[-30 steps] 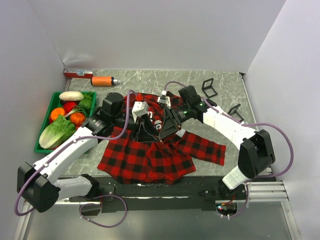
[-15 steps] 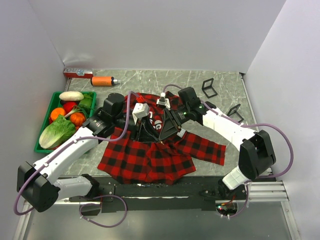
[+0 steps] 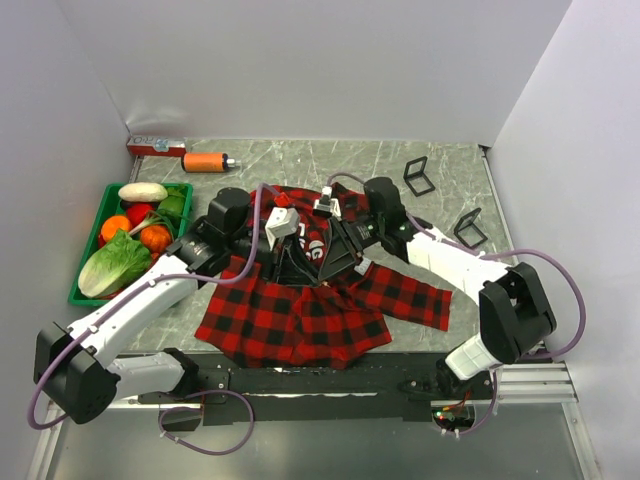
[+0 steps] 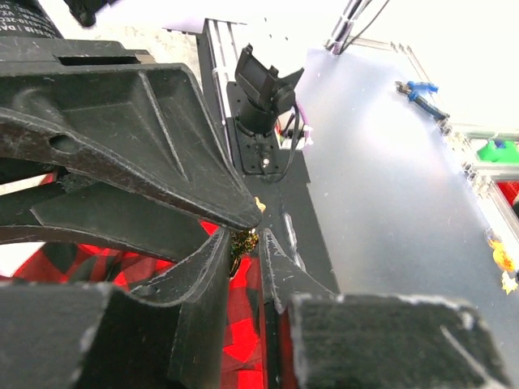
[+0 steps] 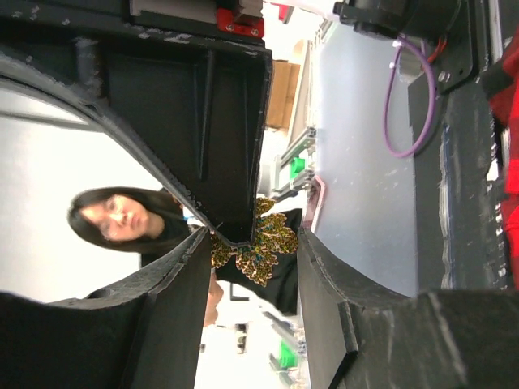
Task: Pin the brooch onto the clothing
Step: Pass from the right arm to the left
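Starting at the left edge of the table [image 3: 300, 160]: a green tray [image 3: 78, 296] holds a lettuce [image 3: 112, 265], orange fruit [image 3: 153, 238] and a pale oblong vegetable [image 3: 142, 191]. Behind it, against the back wall, lie a red box [image 3: 152, 146] with a white label too small to read and an orange bottle [image 3: 205, 161] on its side. The left arm [image 3: 140, 300] reaches in over the middle, where the shirt [image 3: 290, 320] lies spread flat in red-and-black plaid, collar toward the back wall and one sleeve out to the right. The white letters [image 3: 317, 243] on its chest are mostly covered by the arms and not legible. Both grippers meet tip to tip high above the chest. The left gripper [image 4: 246, 247] has its jaws drawn close, and the gold brooch [image 4: 243, 241] sits edge-on in the narrow gap at their tips; whether they actually pinch it I cannot tell. In the right wrist view the right gripper [image 5: 254, 235] is clamped across the brooch, whose leafy gold edges meet both inner faces, while one finger of the left gripper touches it from above. A dark-haired person [image 5: 113, 215] shows in the background of that view. Tiny white print on a black part at the top-left corner of the left wrist view is unreadable. The right arm [image 3: 450, 260] stretches in from the right. Farther right, two small black stands [image 3: 418, 176] sit on the table, well apart from the shirt.
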Robot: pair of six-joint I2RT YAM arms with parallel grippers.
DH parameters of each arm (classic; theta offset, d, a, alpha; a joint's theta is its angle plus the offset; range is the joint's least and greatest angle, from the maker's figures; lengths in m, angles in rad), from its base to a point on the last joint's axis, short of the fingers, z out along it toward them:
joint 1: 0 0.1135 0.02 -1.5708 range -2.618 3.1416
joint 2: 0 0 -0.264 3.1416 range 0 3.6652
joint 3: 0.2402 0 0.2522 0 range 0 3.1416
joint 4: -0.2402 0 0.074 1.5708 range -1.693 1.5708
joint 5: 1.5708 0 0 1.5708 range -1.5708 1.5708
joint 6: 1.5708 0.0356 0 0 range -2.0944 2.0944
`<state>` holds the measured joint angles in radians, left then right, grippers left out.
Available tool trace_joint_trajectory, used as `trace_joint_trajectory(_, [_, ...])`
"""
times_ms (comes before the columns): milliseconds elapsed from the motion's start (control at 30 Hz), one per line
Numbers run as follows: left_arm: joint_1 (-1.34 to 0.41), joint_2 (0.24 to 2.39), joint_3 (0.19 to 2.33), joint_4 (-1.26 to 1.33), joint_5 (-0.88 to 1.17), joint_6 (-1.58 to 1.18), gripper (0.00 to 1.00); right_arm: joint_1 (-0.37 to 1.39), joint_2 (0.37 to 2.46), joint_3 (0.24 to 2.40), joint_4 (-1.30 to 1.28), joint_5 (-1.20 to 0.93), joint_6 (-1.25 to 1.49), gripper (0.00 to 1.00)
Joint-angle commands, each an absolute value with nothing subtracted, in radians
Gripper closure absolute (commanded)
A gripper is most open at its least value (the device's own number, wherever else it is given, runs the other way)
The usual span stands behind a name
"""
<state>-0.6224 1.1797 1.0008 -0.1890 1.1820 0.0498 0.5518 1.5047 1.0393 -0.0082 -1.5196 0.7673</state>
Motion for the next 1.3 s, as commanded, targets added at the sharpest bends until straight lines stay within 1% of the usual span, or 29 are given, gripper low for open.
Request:
trace_joint_trajectory(0, [-0.637,1.166,0.951,-0.031,1.055,-0.101,0.99,0.539,1.482,0.933,0.683,-1.522,1.243,0.64])
trace_joint_trajectory(33, [-0.638,1.176,0.951,-0.035,1.005,-0.112,0.99,0.534,1.52,0.913,0.856,-1.52,1.353,0.63])
trace_joint_trajectory(67, [-0.638,1.181,0.954,-0.046,0.958,-0.112,0.99,0.529,1.551,0.896,1.192,-1.511,1.61,0.62])
trace_joint_trajectory(100, [-0.638,1.187,0.96,-0.055,0.855,-0.117,0.99,0.514,1.589,0.885,1.411,-1.5,1.749,0.61])
trace_joint_trajectory(133, [-0.638,1.189,0.956,-0.043,0.809,-0.127,0.99,0.503,1.676,0.894,1.595,-1.485,1.891,0.61])
trace_joint_trajectory(167, [-0.638,1.189,0.95,-0.04,0.764,-0.144,0.99,0.503,1.693,0.891,1.639,-1.477,1.957,0.63])
trace_joint_trajectory(200, [-0.638,1.189,0.943,-0.04,0.699,-0.153,0.99,0.499,1.701,0.891,1.634,-1.482,1.925,0.61])
trace_joint_trajectory(267, [-0.638,1.2,0.937,-0.035,0.654,-0.17,0.99,0.494,1.721,0.907,1.637,-1.494,1.882,0.54])
trace_joint_trajectory(300, [-0.638,1.206,0.933,-0.032,0.64,-0.178,0.99,0.489,1.727,0.92,1.629,-1.487,1.879,0.44])
trace_joint_trajectory(367, [-0.638,1.232,0.939,-0.044,0.643,-0.176,0.99,0.473,1.744,0.942,1.635,-1.491,1.89,0.35])
trace_joint_trajectory(400, [-0.638,1.236,0.943,-0.041,0.653,-0.176,0.99,0.468,1.746,0.959,1.641,-1.496,1.893,0.32])
trace_joint_trajectory(467, [-0.638,1.233,0.936,-0.023,0.682,-0.186,0.99,0.457,1.743,0.969,1.632,-1.509,1.893,0.31])
trace_joint_trajectory(533, [-0.638,1.232,0.931,-0.015,0.692,-0.184,0.99,0.443,1.733,0.966,1.635,-1.514,1.901,0.24])
trace_joint_trajectory(567, [-0.638,1.235,0.933,-0.021,0.693,-0.18,0.99,0.43,1.73,0.965,1.641,-1.516,1.91,0.17])
trace_joint_trajectory(633, [-0.638,1.239,0.937,-0.028,0.684,-0.183,0.99,0.413,1.707,0.948,1.64,-1.516,1.908,0.14])
trace_joint_trajectory(667, [-0.638,1.239,0.937,-0.029,0.674,-0.186,0.99,0.405,1.698,0.942,1.638,-1.514,1.905,0.08])
trace_joint_trajectory(700, [-0.638,1.239,0.937,-0.028,0.669,-0.184,0.99,0.388,1.686,0.93,1.632,-1.514,1.899,0.07])
trace_joint_trajectory(800, [-0.638,1.232,0.931,-0.011,0.678,-0.199,0.99,0.368,1.637,0.901,1.519,-1.517,1.81,0.0])
trace_joint_trajectory(900, [-0.634,1.213,0.93,-0.008,0.667,-0.215,0.99,0.341,1.576,0.878,1.323,-1.516,1.657,0.0])
trace_joint_trajectory(933, [-0.621,1.197,0.928,0.021,0.658,-0.227,0.99,0.336,1.534,0.873,1.257,-1.513,1.543,0.0])
trace_joint_trajectory(967, [-0.612,1.189,0.922,0.028,0.65,-0.235,0.99,0.331,1.508,0.871,1.035,-1.5,1.457,0.0])
trace_joint_trajectory(1000, [-0.591,1.178,0.92,0.032,0.649,-0.239,0.99,0.325,1.444,0.883,0.874,-1.487,1.343,0.0])
trace_joint_trajectory(1033, [-0.578,1.175,0.92,0.026,0.647,-0.245,0.99,0.327,1.407,0.908,0.604,-1.462,0.976,0.0])
trace_joint_trajectory(1067, [-0.569,1.177,0.925,0.022,0.646,-0.247,0.99,0.328,1.379,1.052,-0.073,-1.305,0.702,0.0])
trace_joint_trajectory(1100, [-0.557,1.175,0.93,0.017,0.647,-0.248,0.99,0.333,1.368,1.15,-0.406,-1.202,0.437,0.0])
trace_joint_trajectory(1133, [-0.552,1.175,0.937,0.011,0.649,-0.245,0.99,0.34,1.368,1.213,-0.526,-1.122,0.235,0.0])
trace_joint_trajectory(1167, [-0.552,1.174,0.939,0.008,0.647,-0.245,0.99,0.336,1.359,1.226,-0.56,-1.077,0.236,0.0])
trace_joint_trajectory(1200, [-0.542,1.166,0.94,0.009,0.64,-0.244,0.99,0.333,1.301,1.217,-0.548,-0.933,0.245,0.0])
trace_joint_trajectory(1267, [-0.538,1.157,0.942,0.003,0.621,-0.236,0.99,0.356,1.235,1.213,-0.567,-0.768,0.255,0.0])
